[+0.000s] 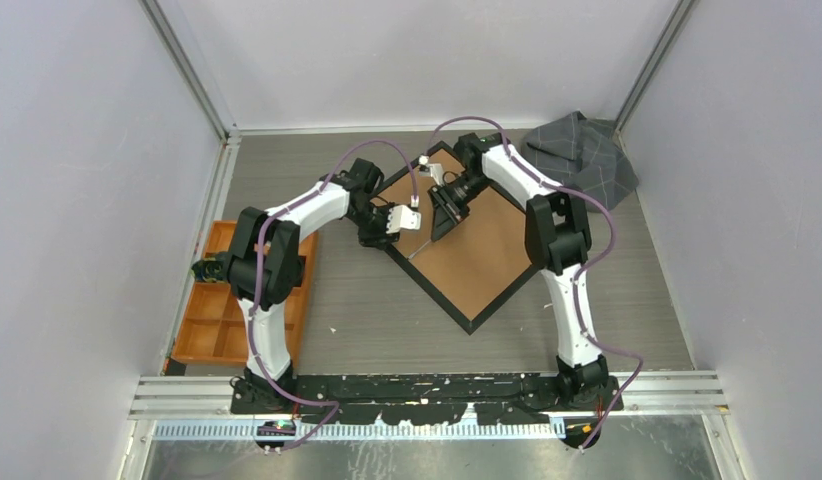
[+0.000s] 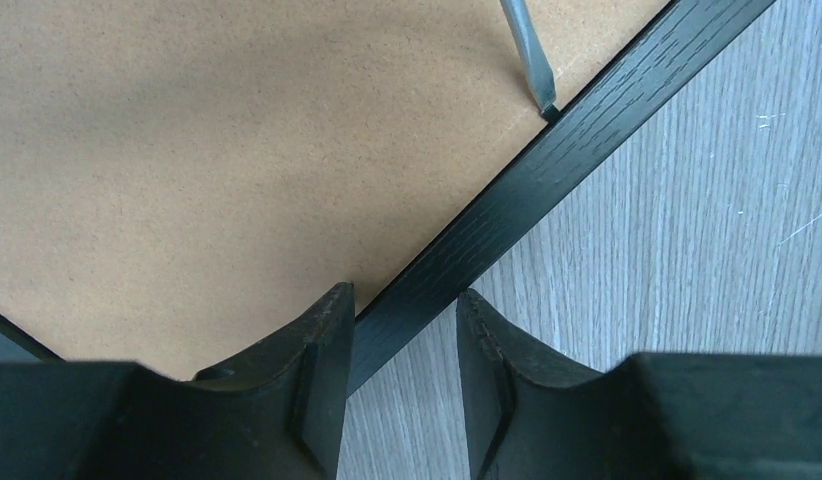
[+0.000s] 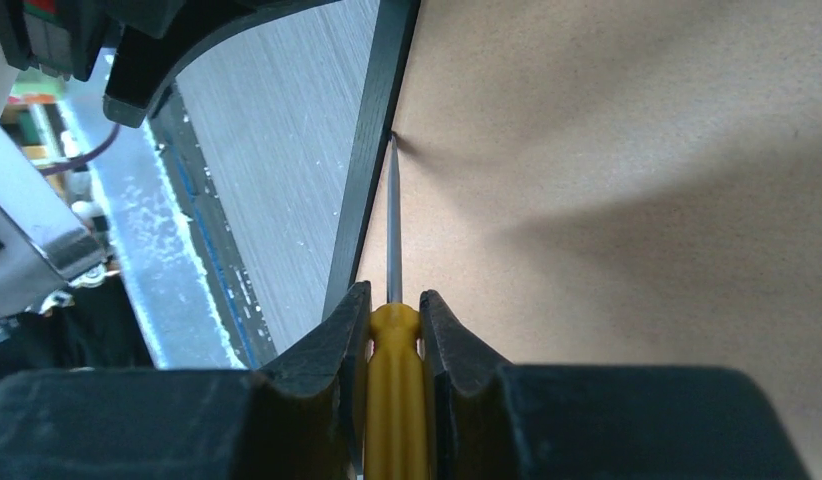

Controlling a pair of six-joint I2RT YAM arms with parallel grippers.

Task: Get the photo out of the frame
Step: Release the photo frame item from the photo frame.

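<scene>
The frame (image 1: pixel 457 312) lies face down on the table with its brown backing board (image 1: pixel 477 255) up. The photo is hidden beneath that board. My left gripper (image 1: pixel 389 236) hangs over the frame's left edge. In the left wrist view it (image 2: pixel 402 300) is closed on the black border (image 2: pixel 547 170), one finger over the board (image 2: pixel 237 150), the other over the table. My right gripper (image 3: pixel 395 298) is shut on a yellow-handled screwdriver (image 3: pixel 395 390). Its metal shaft (image 3: pixel 393 220) reaches down to the seam between board and border; the tip (image 2: pixel 545 100) rests in that seam.
An orange compartment tray (image 1: pixel 217 310) sits at the left of the table beside the left arm. A crumpled grey cloth (image 1: pixel 582 155) lies at the back right corner. Walls enclose the table on three sides.
</scene>
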